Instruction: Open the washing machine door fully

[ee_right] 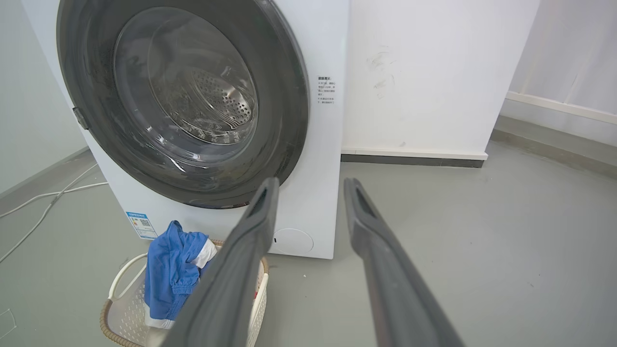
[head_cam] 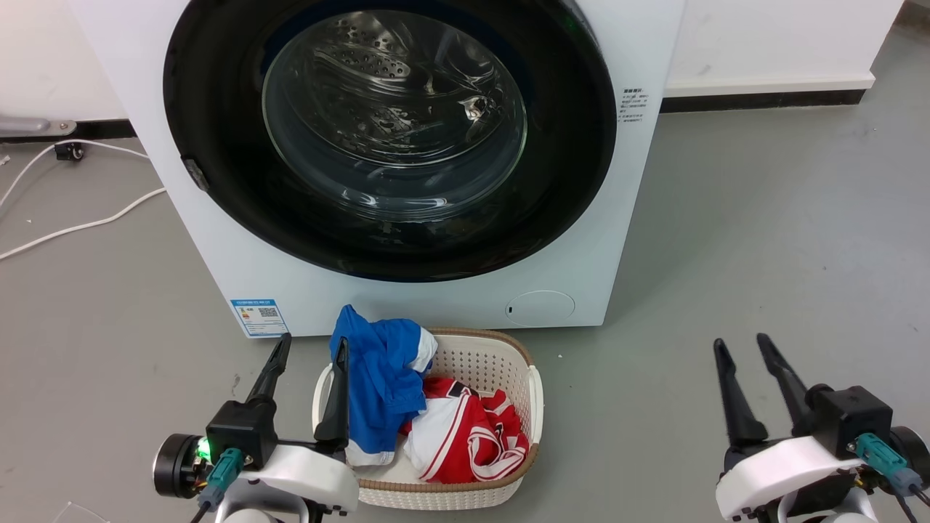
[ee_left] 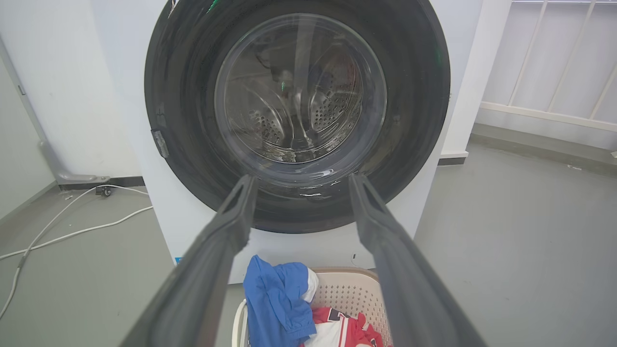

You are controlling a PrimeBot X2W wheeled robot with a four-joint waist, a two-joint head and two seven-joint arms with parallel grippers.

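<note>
A woven-look plastic laundry basket [head_cam: 536, 407], cream with a tan rim and base, stands on the grey floor [head_cam: 763, 254] just in front of the lower front edge of the washing machine [head_cam: 232, 261]. Its walls are pierced with small holes, and it has loop handles at the ends. A crumpled blue garment [head_cam: 378, 378] with white trim is heaped at the left end and rises above the rim. A red-and-white striped garment [head_cam: 472, 436] lies beside it, lower in the basket.

The washing machine is a white, smooth-sided box. The washing machine door [head_cam: 392, 138] sits shut against its front: a wide glossy black ring round a bulging clear glass bowl, with a small grey catch [head_cam: 196, 173] on its left edge. Through the glass the perforated steel drum shows, ribbed and shiny. A blue label sticker [head_cam: 259, 317] is at the lower left corner of the front, and a round white flap [head_cam: 540, 307] is at the lower right.

The left gripper [head_cam: 312, 340] hangs over the left end of the basket with its long, dark, tapered fingers spread wide and holding nothing; in the head view one finger crosses in front of the blue garment. The right gripper [head_cam: 740, 339] is over bare floor, well to the right of the basket, its fingers parted a little less and also empty. White cables [head_cam: 80, 225] trail over the floor left of the machine.
</note>
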